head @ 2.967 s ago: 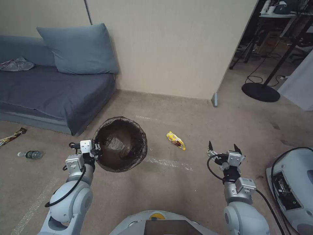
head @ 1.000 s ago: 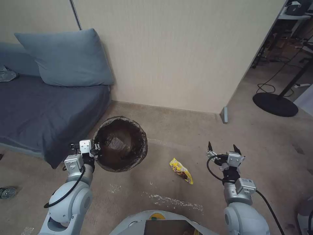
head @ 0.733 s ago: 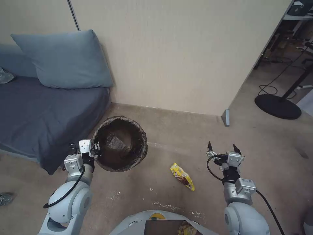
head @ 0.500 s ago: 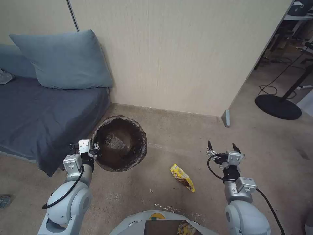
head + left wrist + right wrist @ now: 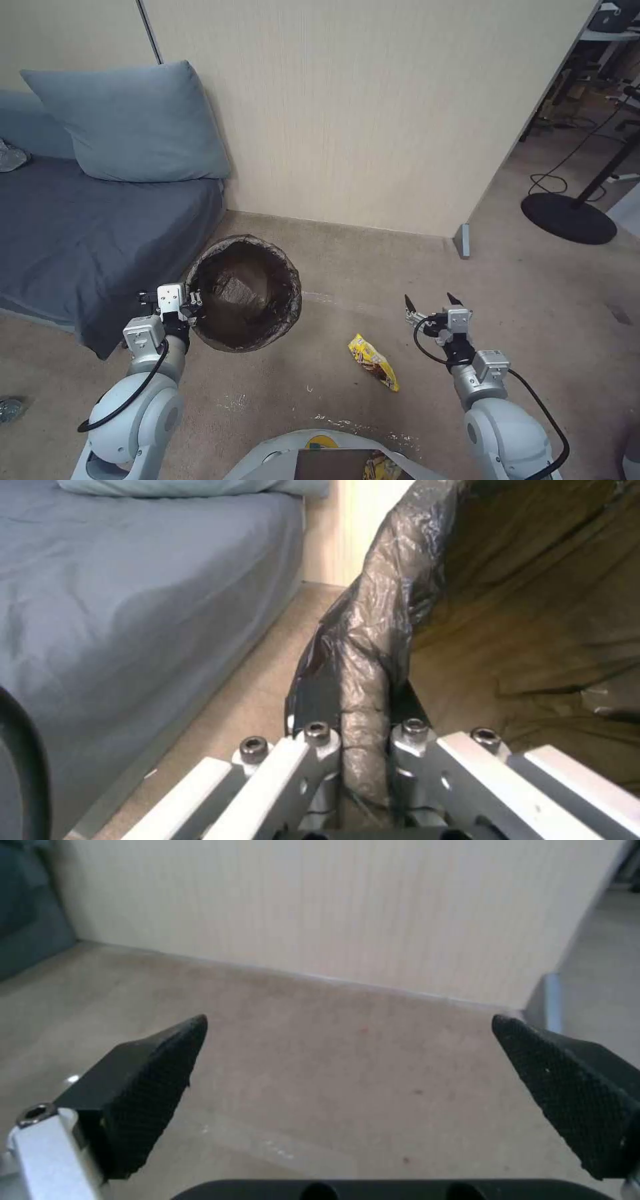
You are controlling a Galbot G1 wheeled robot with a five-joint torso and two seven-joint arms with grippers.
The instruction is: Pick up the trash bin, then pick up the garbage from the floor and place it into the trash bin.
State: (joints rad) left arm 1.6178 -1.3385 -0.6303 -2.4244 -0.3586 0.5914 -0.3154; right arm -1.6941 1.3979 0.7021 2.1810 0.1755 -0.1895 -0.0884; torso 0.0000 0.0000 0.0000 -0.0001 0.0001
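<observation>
- The left gripper [image 5: 193,301] is clamped on the rim of the trash bin [image 5: 243,293], a small round bucket lined with a dark brown-black plastic bag folded over its edge; in the left wrist view the bag-covered rim [image 5: 363,680] runs straight between the closed jaws.
- The bin hangs out in front of the robot's left side, mouth open to the camera, with something pale lying at its bottom.
- Beside the bin on the left stands the grey-blue fabric sofa [image 5: 80,233], and a beige panelled wall [image 5: 347,113] rises behind.
- On the beige carpeted floor [image 5: 373,267] lies the garbage in play: a flat yellow snack wrapper with dark print [image 5: 374,361].
- The right gripper [image 5: 431,305] hovers with its black textured fingertips [image 5: 153,1060] spread wide apart and nothing between them, facing bare carpet and the wall.
- Here is the relation that counts: the wrapper sits on the floor between the two arms, nearer the right gripper, lying toward the robot's left of it and closer to the robot's base.
- Its long axis runs diagonally, from far-left to near-right across the carpet.
- The right arm looks the one to take it, since the left is occupied with the bin.
- My read: the grip would go best across the wrapper's short width, and the thin, flat foil may be hard to lift cleanly off the carpet.
</observation>
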